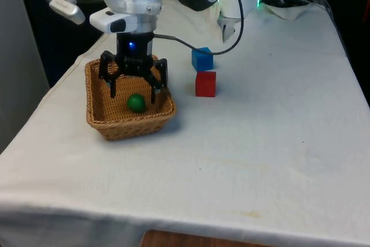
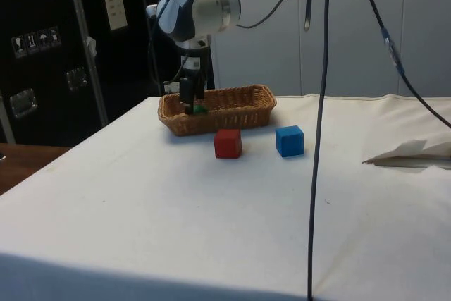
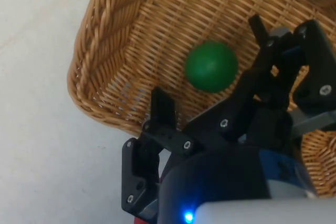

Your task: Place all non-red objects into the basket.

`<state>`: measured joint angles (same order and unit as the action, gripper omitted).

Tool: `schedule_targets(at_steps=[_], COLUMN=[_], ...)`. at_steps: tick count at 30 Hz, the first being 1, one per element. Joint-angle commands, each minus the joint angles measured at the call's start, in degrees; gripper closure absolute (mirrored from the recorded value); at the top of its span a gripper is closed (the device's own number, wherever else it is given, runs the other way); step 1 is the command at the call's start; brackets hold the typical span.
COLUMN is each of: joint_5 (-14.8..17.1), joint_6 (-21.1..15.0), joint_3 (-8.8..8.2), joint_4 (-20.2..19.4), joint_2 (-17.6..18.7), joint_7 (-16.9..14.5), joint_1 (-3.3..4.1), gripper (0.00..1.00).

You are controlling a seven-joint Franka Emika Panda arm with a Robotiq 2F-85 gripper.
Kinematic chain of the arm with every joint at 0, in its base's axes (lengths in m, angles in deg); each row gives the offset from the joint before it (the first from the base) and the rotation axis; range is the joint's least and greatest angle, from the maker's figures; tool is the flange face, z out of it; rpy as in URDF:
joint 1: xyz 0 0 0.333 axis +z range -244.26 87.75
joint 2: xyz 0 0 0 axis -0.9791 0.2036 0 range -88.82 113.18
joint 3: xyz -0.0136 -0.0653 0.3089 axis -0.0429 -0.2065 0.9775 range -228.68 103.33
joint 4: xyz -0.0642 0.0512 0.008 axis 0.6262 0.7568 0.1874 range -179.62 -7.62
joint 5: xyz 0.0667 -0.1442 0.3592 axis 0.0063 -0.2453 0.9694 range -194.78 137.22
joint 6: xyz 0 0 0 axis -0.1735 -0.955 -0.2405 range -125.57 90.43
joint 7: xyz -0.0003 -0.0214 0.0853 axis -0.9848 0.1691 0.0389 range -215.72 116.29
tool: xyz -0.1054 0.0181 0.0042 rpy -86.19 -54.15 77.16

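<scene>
over the woven wicker basket (image 1: 102, 121) our black gripper (image 1: 132, 88) hangs spread and empty above the green ball (image 1: 136, 103); the blue cube (image 1: 202, 59) lies toward the front view's right, beside the red cube (image 1: 205, 83)

A white cloth (image 1: 243, 143) covers the table, with some soft wrinkles. Behind, in the side view, stand dark cabinets (image 2: 49, 47) with small labels and metal handles, and beside them a pale grey wall (image 2: 366, 26). The light is even and bright.
</scene>
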<state>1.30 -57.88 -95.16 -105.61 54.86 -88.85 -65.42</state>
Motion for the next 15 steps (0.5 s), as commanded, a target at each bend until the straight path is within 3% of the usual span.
schedule_targets(at_steps=[1,5,6,7,12,14,15], joint_5=[0.34,0.23,-0.06,0.06,-0.46,-0.57,-0.23], joint_6=[0.34,0.52,0.69,0.17,1.49,1.60,1.60], joint_3=[0.46,0.23,-0.52,-0.52,-2.12,-2.29,-1.83], joint_4=[0.52,0.23,-0.69,-0.06,-3.38,-3.95,-3.61], joint_2=[0.17,-0.23,-1.38,-0.29,-4.70,-5.39,-5.21], joint_7=[-0.46,-0.52,-0.57,-0.11,-1.26,-1.32,-1.43], joint_1=[-0.57,-0.52,-0.11,0.00,0.86,0.97,0.57], gripper=[0.00,0.00,0.00,0.00,0.00,0.00,0.00])
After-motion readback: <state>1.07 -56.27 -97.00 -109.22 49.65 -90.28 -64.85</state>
